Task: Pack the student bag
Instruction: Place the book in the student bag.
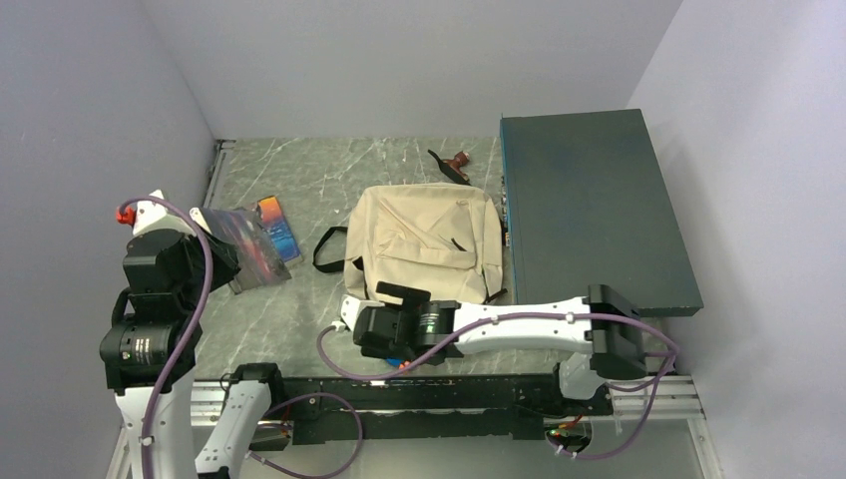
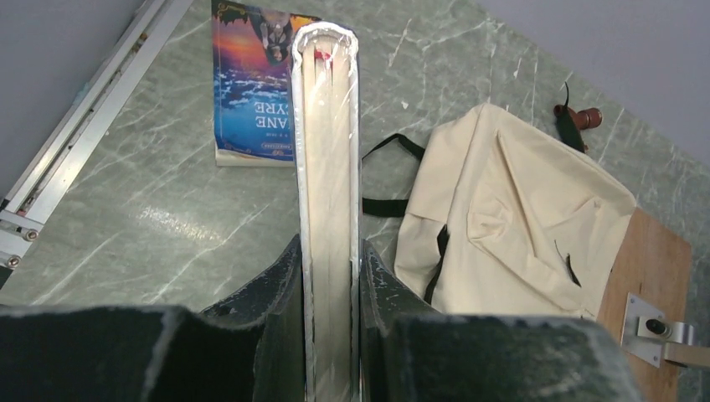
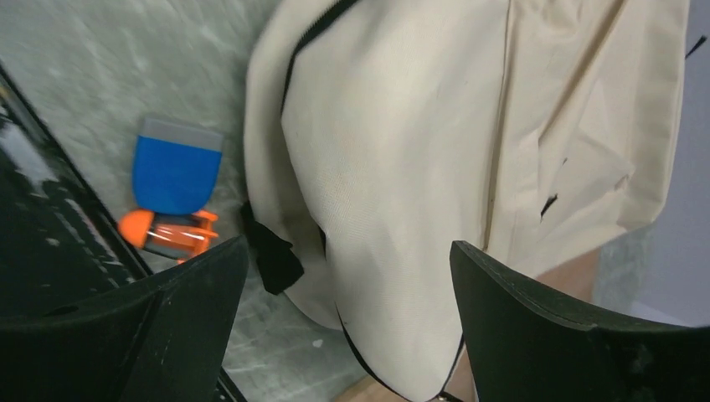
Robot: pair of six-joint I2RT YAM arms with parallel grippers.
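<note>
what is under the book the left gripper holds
A second book with a sunset-and-sea cover lies flat on the table. The held book in the left gripper covers part of it; whether they touch cannot be seen.

Student bag [image 1: 424,239]: one
Books: two, wrapped book [image 2: 328,167], colourful book [image 2: 249,92]
Teal box [image 1: 589,205]: one
Robot arms: two, left arm [image 1: 155,289], right arm [image 1: 519,321]

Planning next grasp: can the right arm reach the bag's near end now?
Likely yes: the right pincer is open right over that end of the bag, nothing between them. The left pincer, holding a book, is well aside.
</note>
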